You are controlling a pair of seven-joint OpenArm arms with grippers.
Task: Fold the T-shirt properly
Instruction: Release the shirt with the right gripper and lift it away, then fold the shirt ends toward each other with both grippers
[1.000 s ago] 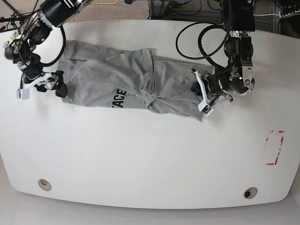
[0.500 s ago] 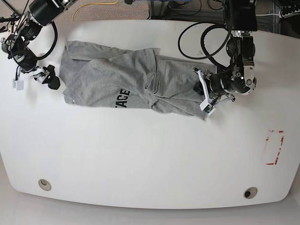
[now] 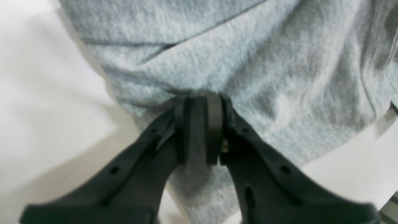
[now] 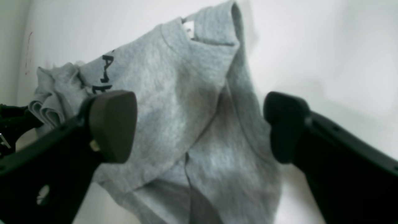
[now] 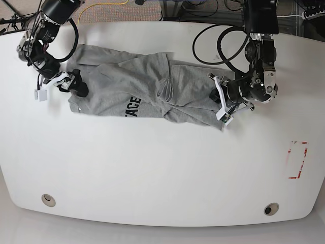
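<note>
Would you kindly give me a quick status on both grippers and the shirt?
Left gripper shut on the T-shirt edge. Right gripper open, holding nothing, at the collar end. Shirt crumpled on the table, unfolded. Nothing in the way.

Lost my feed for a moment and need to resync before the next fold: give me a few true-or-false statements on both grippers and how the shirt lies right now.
1. The left gripper is shut on the T-shirt. True.
2. The right gripper is clamped on the collar. False: its jaws stand wide apart, holding nothing.
3. The T-shirt lies flat and fully spread. False: it is bunched and creased, with folds across its middle.
4. Black lettering shows on the shirt's upper side. True.
5. The shirt hangs over the edge of the table. False: it lies wholly on the tabletop.
</note>
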